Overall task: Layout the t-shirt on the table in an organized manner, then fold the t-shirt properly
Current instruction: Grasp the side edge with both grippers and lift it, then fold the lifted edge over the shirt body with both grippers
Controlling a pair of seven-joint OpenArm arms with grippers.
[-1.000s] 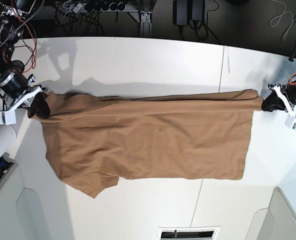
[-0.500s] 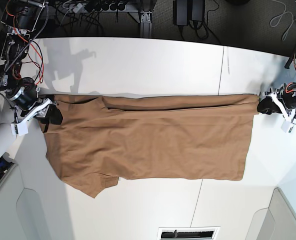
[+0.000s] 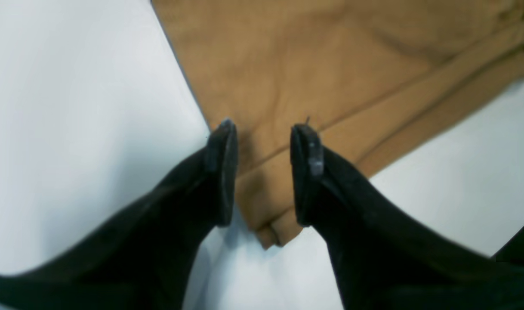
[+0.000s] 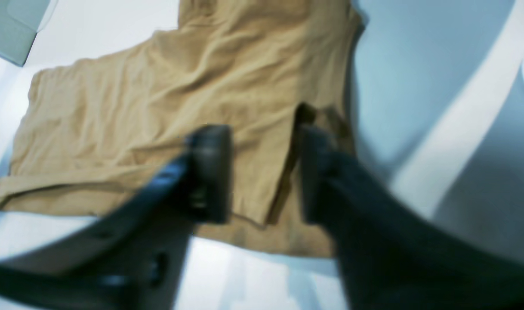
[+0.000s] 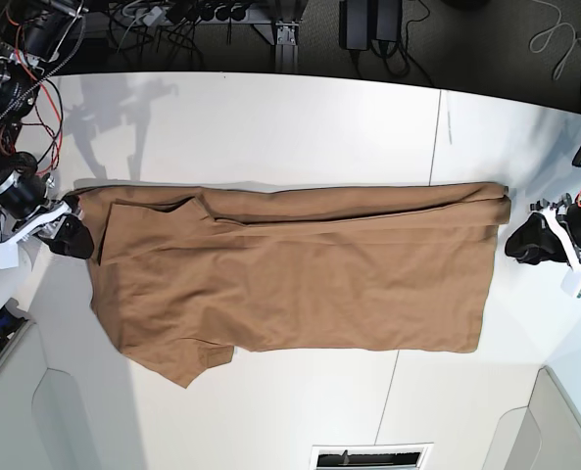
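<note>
From my seat, the left pincer sat with its black fingers parted and nothing between them, hanging right over the folded corner of the t-shirt, which lay flat on the white bench. The right pincer was the same deal: jaws apart, empty, over the sleeve end of the shirt, though that view was pretty blurry. In the base view the tee was stretched sideways across the middle of the bench, with its far long edge folded over toward me into a narrow band and one short sleeve poking out along the near edge. Both pincers, left and right, were just off the shirt's ends.
</note>
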